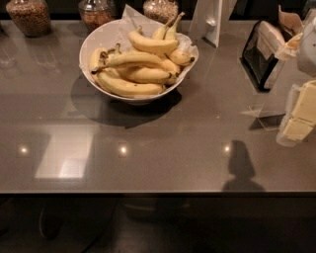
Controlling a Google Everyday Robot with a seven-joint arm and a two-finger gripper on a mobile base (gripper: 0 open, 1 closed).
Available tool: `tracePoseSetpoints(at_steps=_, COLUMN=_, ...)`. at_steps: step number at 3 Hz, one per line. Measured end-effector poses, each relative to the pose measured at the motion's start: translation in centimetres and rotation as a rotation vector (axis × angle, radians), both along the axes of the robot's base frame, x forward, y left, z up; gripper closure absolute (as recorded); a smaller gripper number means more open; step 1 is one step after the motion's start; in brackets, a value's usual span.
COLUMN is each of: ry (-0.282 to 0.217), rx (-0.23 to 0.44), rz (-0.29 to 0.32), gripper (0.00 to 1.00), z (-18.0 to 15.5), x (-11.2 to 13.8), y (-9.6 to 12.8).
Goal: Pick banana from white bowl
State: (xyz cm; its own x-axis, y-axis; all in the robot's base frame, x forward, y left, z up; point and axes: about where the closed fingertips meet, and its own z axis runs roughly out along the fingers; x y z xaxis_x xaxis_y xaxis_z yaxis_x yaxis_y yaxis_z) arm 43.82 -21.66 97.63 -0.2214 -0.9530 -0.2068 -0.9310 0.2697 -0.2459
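The white bowl (87,47), lined with crinkled white paper, stands on the grey counter at the back left of centre and holds several yellow bananas. A long, slender, gently curved banana (133,59) lies across the top of the pile, its dark stem end pointing left. Thicker bananas lie under and behind it. My gripper (298,117), cream-coloured, is at the far right edge of the view, well to the right of the bowl and above the counter. It holds nothing that I can see.
Three glass jars of brown grains (28,15) stand along the back edge behind the bowl. A white upright stand (210,22) and a black holder (260,49) are at the back right. The counter's front edge (158,191) runs across the lower part of the view.
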Motion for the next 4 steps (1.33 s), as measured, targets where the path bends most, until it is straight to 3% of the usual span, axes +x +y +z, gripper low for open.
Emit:
tracePoseSetpoints(at_steps=2, ry=-0.018, rx=0.018, rz=0.012, gripper=0.0, z=0.2, x=0.5, y=0.5)
tracePoseSetpoints(at_steps=4, ry=-0.082, rx=0.155, rz=0.147, gripper=0.0, z=0.8, x=5.6, y=6.1)
